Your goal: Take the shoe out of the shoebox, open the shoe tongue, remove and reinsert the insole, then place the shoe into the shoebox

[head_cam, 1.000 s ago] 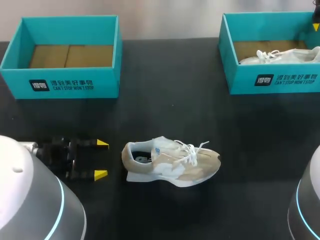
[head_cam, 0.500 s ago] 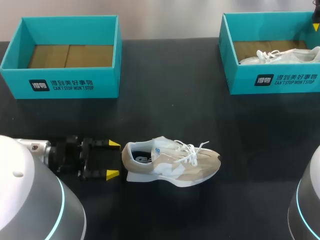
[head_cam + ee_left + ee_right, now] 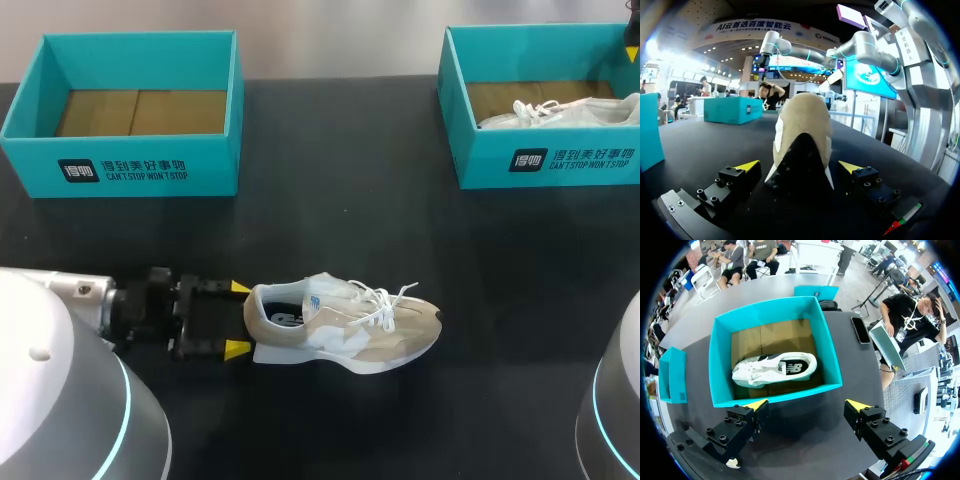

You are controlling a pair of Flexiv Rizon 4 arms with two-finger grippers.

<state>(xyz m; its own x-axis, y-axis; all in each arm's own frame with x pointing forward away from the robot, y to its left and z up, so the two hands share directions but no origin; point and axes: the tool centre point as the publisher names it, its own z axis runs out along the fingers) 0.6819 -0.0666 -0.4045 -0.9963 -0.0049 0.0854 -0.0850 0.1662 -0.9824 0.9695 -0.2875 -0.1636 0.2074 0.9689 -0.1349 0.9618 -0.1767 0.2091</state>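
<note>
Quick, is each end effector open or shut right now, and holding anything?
Left end effector: open, holding nothing, tips either side of the beige sneaker heel.
Right end effector: open, holding nothing, above a teal shoebox.

Black logo plus lettering on the fronts of left box [image 3: 122, 171] and right box [image 3: 570, 158], well ahead of left gripper [image 3: 238, 318].
</note>
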